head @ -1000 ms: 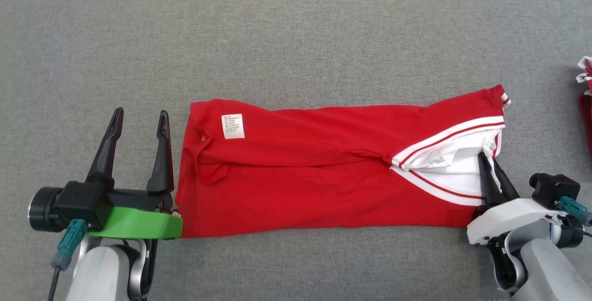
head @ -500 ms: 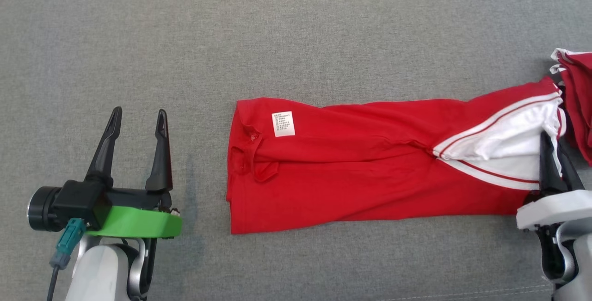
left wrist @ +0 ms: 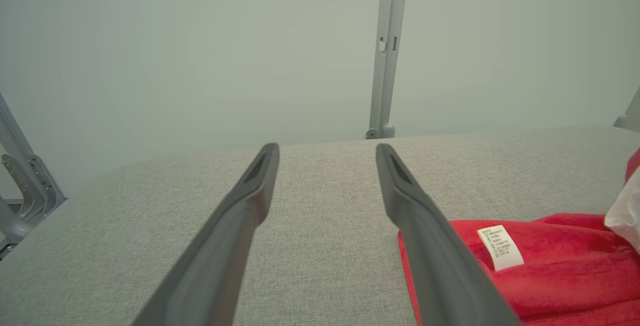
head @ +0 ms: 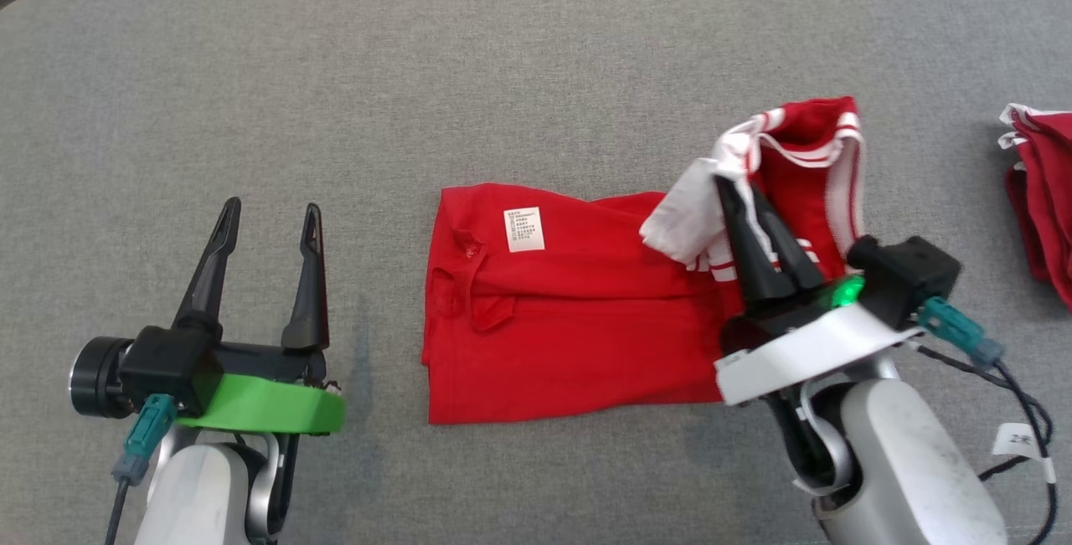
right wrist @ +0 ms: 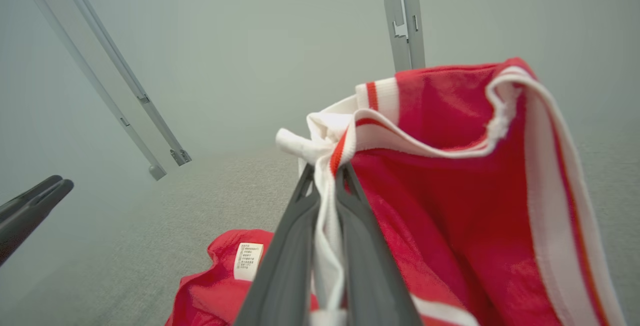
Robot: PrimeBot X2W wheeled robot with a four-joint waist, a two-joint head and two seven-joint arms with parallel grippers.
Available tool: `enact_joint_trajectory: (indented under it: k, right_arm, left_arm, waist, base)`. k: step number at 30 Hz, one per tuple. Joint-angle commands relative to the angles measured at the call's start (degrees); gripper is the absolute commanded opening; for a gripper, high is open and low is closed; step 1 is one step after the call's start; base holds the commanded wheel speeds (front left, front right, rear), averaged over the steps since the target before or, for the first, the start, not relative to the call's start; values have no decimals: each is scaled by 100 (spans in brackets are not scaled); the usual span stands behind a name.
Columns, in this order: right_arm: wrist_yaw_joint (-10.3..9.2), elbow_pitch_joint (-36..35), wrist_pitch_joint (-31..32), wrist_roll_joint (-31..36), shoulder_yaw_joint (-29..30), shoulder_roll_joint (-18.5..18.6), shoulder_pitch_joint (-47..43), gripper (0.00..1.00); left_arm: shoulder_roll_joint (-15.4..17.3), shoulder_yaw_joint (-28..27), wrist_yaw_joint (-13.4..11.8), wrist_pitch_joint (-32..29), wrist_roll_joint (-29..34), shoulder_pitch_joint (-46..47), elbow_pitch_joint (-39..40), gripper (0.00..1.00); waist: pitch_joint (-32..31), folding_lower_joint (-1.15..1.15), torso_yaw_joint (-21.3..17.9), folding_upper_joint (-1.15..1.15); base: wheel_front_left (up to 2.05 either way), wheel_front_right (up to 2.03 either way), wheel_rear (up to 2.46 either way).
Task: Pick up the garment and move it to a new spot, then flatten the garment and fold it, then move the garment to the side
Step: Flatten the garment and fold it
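A red garment (head: pixel 569 319) with white striped trim lies on the grey surface, its white care label (head: pixel 523 229) facing up near its left end. My right gripper (head: pixel 737 192) is shut on the white-trimmed right end and holds it raised and folded back over the flat part; the pinched fabric (right wrist: pixel 325 201) sits between the fingers. The lifted red cloth (right wrist: pixel 450 176) hangs to the right of them. My left gripper (head: pixel 270 214) stands open to the left of the garment, apart from it, with nothing between its fingers (left wrist: pixel 410 201). The garment's edge (left wrist: pixel 525 266) shows beside the right finger.
Other red and white garments (head: pixel 1038 193) lie piled at the far right edge. The grey padded surface (head: pixel 502 68) stretches wide behind and left of the garment. Metal frame posts (left wrist: pixel 385 50) stand beyond the far edge.
My right gripper has lifted the garment's trimmed right end and carried it leftward over the flat part. The head camera has shifted. The left gripper stays open in place.
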State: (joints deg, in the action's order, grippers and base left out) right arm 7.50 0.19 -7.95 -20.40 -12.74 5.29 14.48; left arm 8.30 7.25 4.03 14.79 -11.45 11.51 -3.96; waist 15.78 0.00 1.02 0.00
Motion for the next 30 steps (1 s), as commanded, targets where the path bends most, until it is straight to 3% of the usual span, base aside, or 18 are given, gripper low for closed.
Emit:
enact_joint_trajectory:
  k: [1,10,17,18,19,20,24,30]
  right_arm:
    - [-3,36,14,-20,-188,-48,129,0]
    - [-2,1011,-389,-601,-1535,-236,670,0]
    - [-2,1890,-648,-1115,-2207,-235,1196,0]
    - [-1,1978,-668,-1194,-2287,-236,1267,6]
    - [-1,2077,-681,-1219,-2366,-234,1352,35]
    - [-2,2133,-700,-1271,-2433,-237,1422,100]
    - [-2,2137,-726,-1287,-2634,-235,1630,100]
    - [-2,1267,-733,-965,-2591,-233,1681,100]
  left_arm:
    - [-21,12,3,38,15,94,-10,100]
    - [-158,239,84,38,-4,240,-149,100]
    - [-247,321,119,38,11,311,-221,100]
    - [-257,327,124,38,19,319,-228,100]
    - [-263,331,130,38,26,327,-232,100]
    - [-267,327,133,38,30,330,-239,100]
    - [-276,303,139,38,56,321,-254,100]
    - [-278,242,116,38,95,297,-261,100]
  waist:
    - [4,0,85,0]
    - [76,0,496,0]
    - [170,0,688,0]
    - [190,0,703,0]
    - [202,0,709,0]
    - [209,0,714,0]
    - [226,0,681,0]
    - [216,0,530,0]
  base:
    - [0,0,0]
    - [0,0,0]
    - [0,0,0]
    - [0,0,0]
    - [0,0,0]
    - [0,0,0]
    - [0,0,0]
    - [0,0,0]
